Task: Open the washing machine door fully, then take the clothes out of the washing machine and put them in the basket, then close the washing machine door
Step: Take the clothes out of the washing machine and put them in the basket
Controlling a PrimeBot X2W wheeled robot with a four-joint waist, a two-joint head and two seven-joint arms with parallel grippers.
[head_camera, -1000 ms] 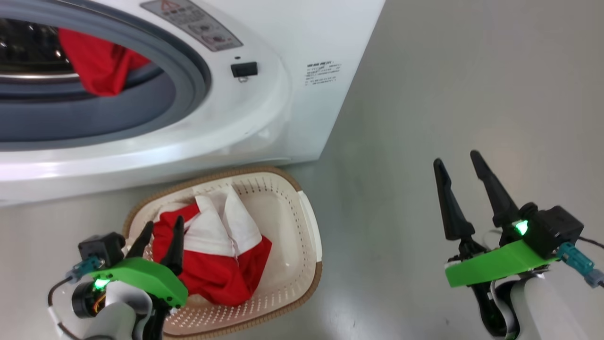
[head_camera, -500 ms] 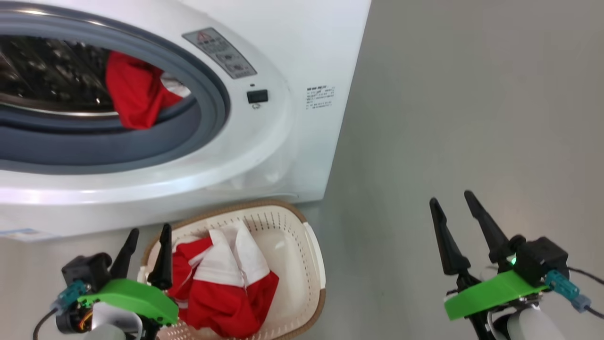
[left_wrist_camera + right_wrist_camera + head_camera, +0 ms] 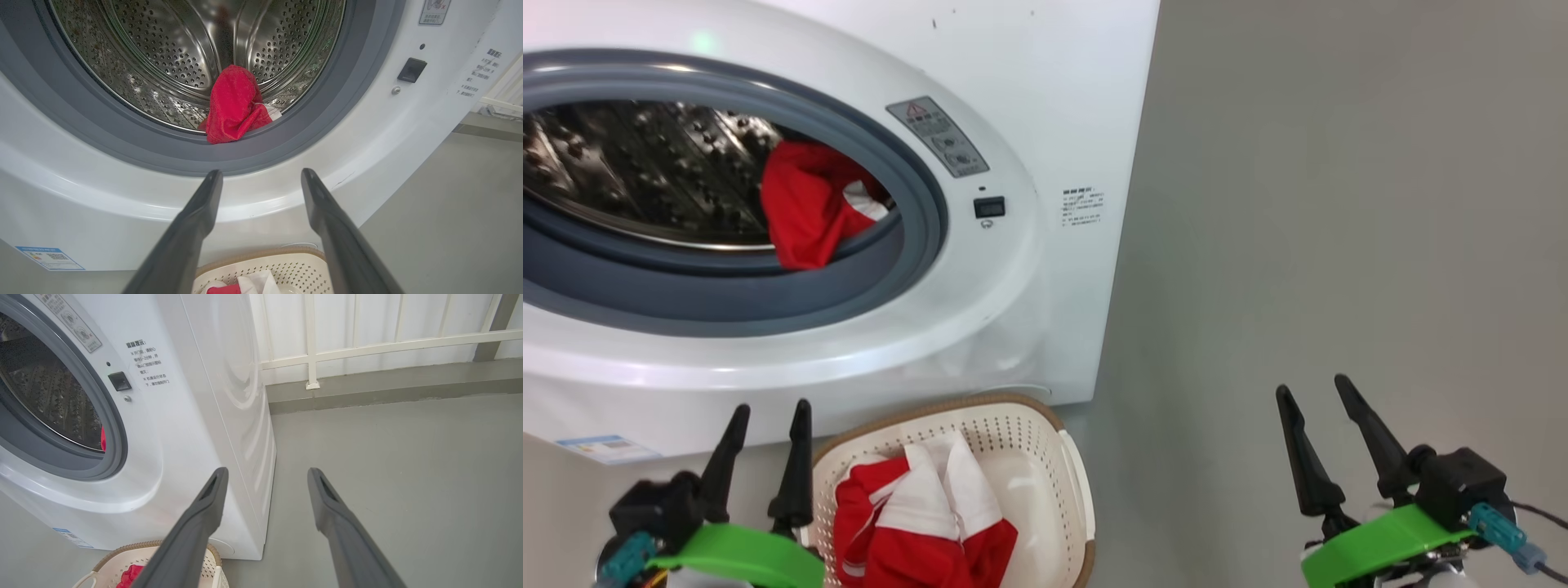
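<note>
washer [image 3: 1062, 98]: fills the upper left of the head view; its mouth is uncovered, with the grey ring [image 3: 907, 269] and steel drum [image 3: 171, 53] bare.
clothes in drum [image 3: 233, 106]: one red piece with a bit of white, at the lower right of the mouth, its lower edge on the ring's lip.
basket [image 3: 1029, 425]: bottom centre of the head view, on the floor [image 3: 1339, 245] against the washer's foot.
clothes in basket [image 3: 915, 531]: a red and white heap in its left half.
left gripper [image 3: 772, 404]: lower left, fingers apart and holding nothing, just beside the basket's left rim; its wrist view looks straight at the red piece.
right gripper [image 3: 1312, 385]: lower right, fingers apart and empty, over bare floor well clear of the washer.
step, as I judge it: part unloaded, with one more reach into the drum due.
risk, snag: fabric on the ring's lip may drag or catch in the rubber fold if pulled low.
risk, collision: a flat reach could knock the fingers on the white front or the ring.
risk, partial grab: pinching only an edge may leave the rest trailing and miss the basket.
risk, door: closing it with cloth left on the lip would trap the cloth.
</note>
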